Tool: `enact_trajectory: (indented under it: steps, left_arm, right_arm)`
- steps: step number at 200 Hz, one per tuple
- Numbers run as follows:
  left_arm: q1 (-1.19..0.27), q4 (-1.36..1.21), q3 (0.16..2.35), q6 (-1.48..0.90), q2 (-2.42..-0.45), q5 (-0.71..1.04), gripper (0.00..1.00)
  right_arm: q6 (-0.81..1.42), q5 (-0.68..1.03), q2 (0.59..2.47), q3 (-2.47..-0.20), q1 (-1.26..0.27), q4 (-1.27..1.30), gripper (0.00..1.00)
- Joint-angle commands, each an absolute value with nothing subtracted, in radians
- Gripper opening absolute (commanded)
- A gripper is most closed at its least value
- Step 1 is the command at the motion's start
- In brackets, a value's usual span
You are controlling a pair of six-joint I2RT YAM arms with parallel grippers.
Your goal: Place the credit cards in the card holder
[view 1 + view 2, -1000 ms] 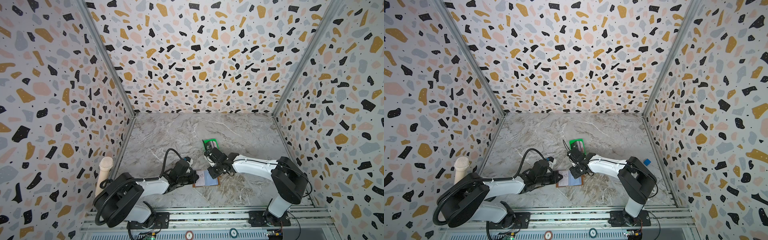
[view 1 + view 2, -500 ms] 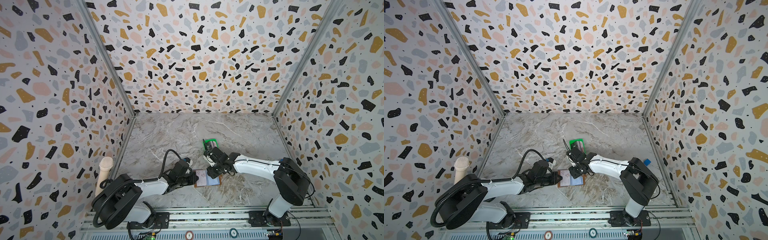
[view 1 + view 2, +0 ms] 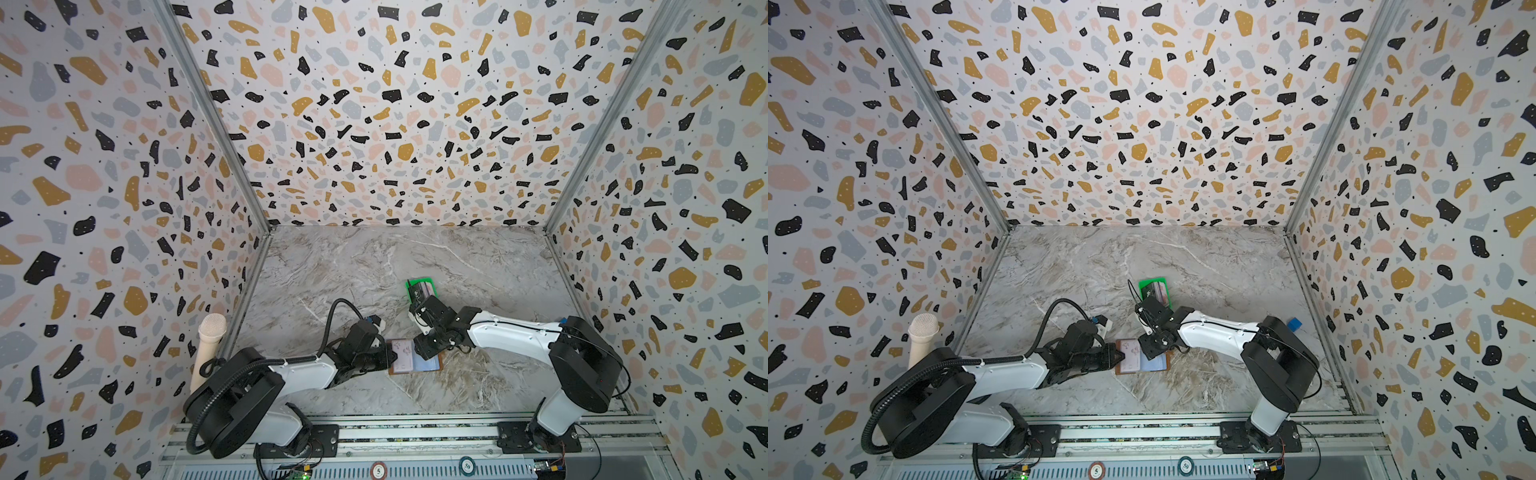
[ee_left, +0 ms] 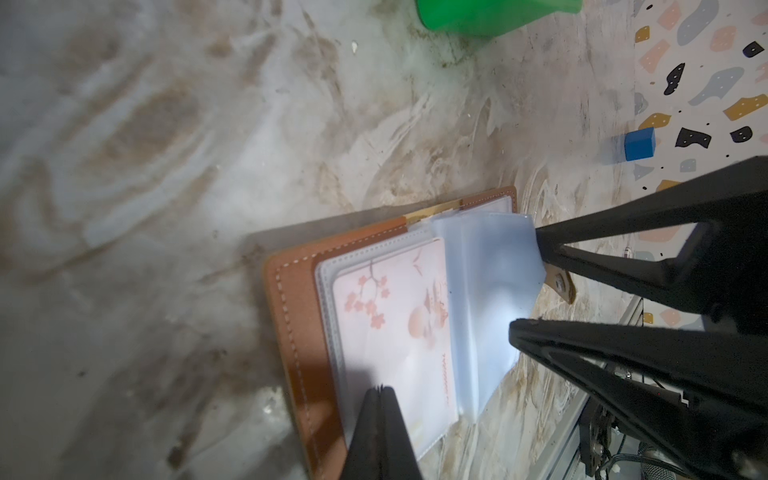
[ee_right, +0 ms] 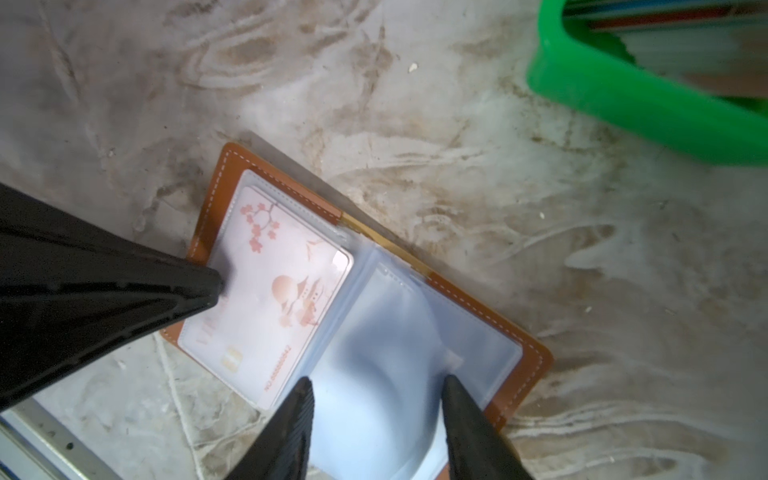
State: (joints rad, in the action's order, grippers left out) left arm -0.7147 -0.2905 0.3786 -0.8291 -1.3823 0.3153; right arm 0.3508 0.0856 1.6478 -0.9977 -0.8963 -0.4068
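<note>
The tan card holder [image 3: 432, 368] [image 3: 1163, 360] [image 4: 297, 316] [image 5: 534, 353] lies open on the marble table. A pinkish-white blossom-print card [image 4: 390, 316] [image 5: 274, 299] sits in its left sleeve. My left gripper [image 3: 388, 357] [image 3: 1121, 355] [image 4: 379, 388] is shut, its tip resting on that card page. My right gripper [image 3: 419, 351] [image 3: 1148, 349] [image 5: 378, 382] is open over the clear bluish sleeves [image 5: 399, 332] of the right page, nothing between its fingers. More credit cards [image 3: 424, 291] [image 3: 1156, 289] [image 5: 665, 16] stand in a green tray [image 3: 409, 284] [image 3: 1144, 284] [image 5: 623, 91] behind.
A small blue cube [image 3: 1295, 323] [image 4: 640, 143] sits near the right wall. A beige microphone-like post [image 3: 210, 340] [image 3: 921, 336] stands by the left wall. Terrazzo walls enclose the table on three sides; a metal rail [image 3: 415, 428] runs along the front.
My right gripper has opened over the right page of the card holder. Both arms have stayed nearly in place, and the left gripper remains shut on the left page.
</note>
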Motion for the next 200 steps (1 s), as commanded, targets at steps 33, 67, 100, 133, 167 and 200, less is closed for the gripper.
enact_trajectory:
  steps: [33,67,100,133,167,200]
  left_arm:
    - [-0.721,-0.217,0.380,-0.818,-1.389,0.320,0.00]
    - [-0.721,-0.202,0.394,-0.816,-1.360,0.321,0.00]
    - [-0.721,-0.178,0.414,-0.811,-1.342,0.319,0.00]
    - [-0.730,-0.177,0.426,-0.809,-1.330,0.315,0.00]
    - [-0.735,-0.195,0.427,-0.808,-1.349,0.313,0.00]
    - [-0.738,-0.222,0.416,-0.812,-1.380,0.317,0.00]
  right_arm:
    - [0.394,-0.075,1.528,-0.979,-0.890,-0.427,0.54]
    - [0.370,0.050,1.544,-0.978,-0.886,-0.404,0.53]
    - [0.375,0.079,1.608,-0.972,-0.887,-0.408,0.49]
    - [0.392,0.102,1.603,-0.944,-0.883,-0.379,0.49]
    - [0.397,0.104,1.617,-0.923,-0.884,-0.371,0.48]
    - [0.399,0.099,1.633,-0.914,-0.882,-0.367,0.48]
